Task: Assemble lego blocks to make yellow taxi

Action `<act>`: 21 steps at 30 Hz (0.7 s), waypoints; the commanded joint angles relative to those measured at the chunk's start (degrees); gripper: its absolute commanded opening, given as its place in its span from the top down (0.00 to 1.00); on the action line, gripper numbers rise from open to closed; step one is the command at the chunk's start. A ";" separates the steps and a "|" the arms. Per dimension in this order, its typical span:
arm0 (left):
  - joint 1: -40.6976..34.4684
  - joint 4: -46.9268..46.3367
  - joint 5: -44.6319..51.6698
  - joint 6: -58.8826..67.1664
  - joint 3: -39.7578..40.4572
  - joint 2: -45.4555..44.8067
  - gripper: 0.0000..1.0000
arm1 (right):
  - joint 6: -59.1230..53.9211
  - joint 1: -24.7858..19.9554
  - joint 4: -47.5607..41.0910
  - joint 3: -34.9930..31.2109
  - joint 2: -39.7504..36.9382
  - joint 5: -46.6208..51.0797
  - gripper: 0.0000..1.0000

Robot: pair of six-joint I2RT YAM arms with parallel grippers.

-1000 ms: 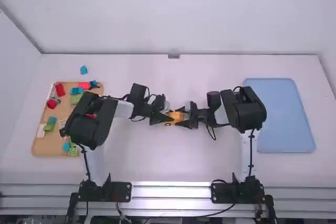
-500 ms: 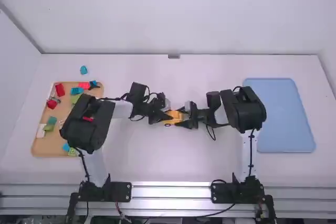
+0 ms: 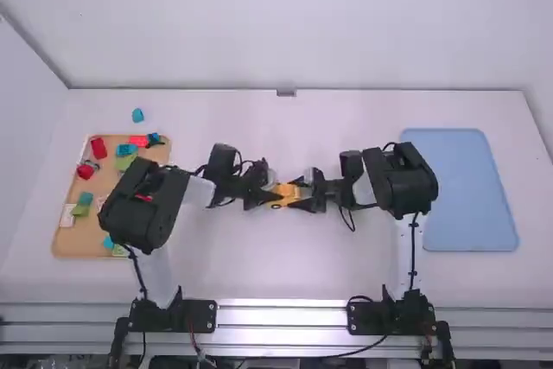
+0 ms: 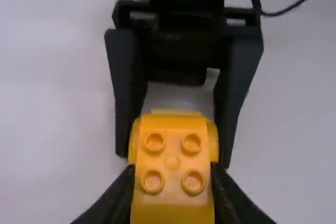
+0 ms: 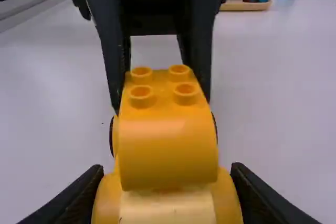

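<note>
My left gripper (image 3: 273,196) and right gripper (image 3: 302,195) face each other mid-table, both at a small yellow car. The car's upper part is a curved yellow block (image 5: 167,140) with several studs, standing on a wheeled yellow base (image 5: 107,198). In the left wrist view, my left gripper (image 4: 172,195) is shut on the studded yellow block (image 4: 173,162), one finger per side. The right wrist view has my right gripper (image 5: 167,195) shut on the near end of the yellow base. Black fingers partly cover a wheel (image 5: 111,136) on the base.
A tan tray (image 3: 79,244) with loose red, blue and green blocks lies at the left, partly beneath the left arm. One blue block (image 3: 137,115) sits behind the tray. At the right lies a blue tray (image 3: 467,187).
The left arm's wrist has shifted slightly toward the table's near edge and tilted, its gripper staying at the car. The right arm has kept still.
</note>
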 commanded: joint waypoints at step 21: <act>-5.73 -21.44 -10.19 7.21 6.73 3.26 0.98 | 1.09 1.01 -0.26 -0.55 1.27 0.90 0.59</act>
